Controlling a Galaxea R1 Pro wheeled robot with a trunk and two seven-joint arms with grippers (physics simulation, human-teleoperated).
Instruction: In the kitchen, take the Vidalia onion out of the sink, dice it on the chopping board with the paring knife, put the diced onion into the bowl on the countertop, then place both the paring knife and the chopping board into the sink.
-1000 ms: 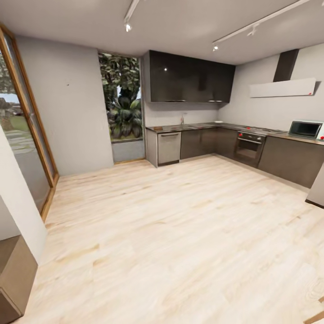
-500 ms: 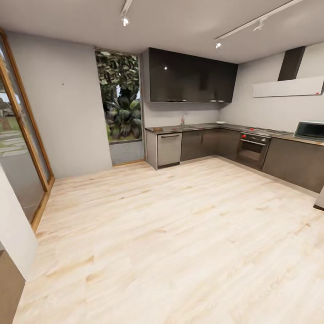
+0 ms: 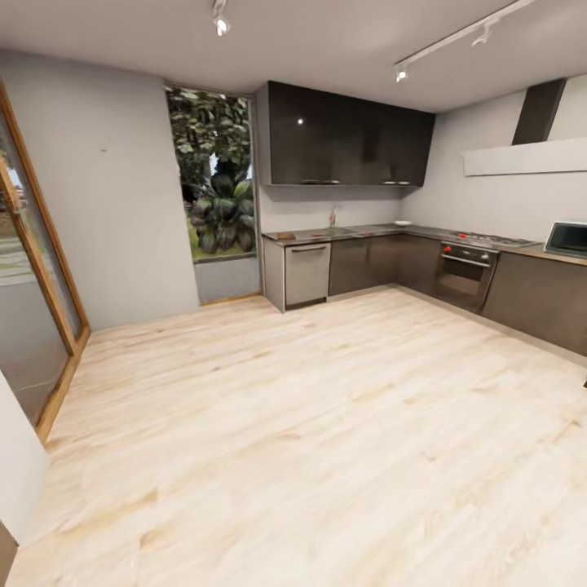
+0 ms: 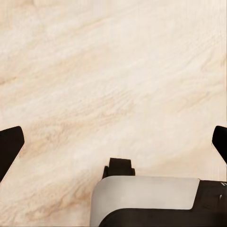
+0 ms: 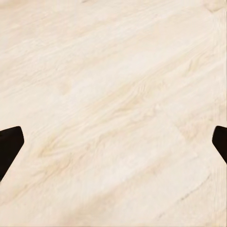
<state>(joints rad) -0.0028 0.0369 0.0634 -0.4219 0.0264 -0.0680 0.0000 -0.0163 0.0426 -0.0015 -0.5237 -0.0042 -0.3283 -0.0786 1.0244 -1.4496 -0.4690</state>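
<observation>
Looking from the head view, the countertop (image 3: 359, 232) runs along the far wall, well apart across bare pale wood floor (image 3: 310, 424); a chrome tap (image 3: 332, 217) marks the sink, a small brown shape that may be the chopping board (image 3: 284, 235) sits near the counter's left end, and a white bowl (image 3: 401, 222) further right. Onion and knife are too small to make out. Wrist views show floorboards, left gripper (image 4: 113, 142) and right gripper (image 5: 113, 142) both spread wide, holding nothing.

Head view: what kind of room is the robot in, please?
Most likely a home kitchen, seen from across an open wood floor. A grey countertop runs over dark cabinets, with a built-in oven, a microwave and a tap at the far wall.
</observation>
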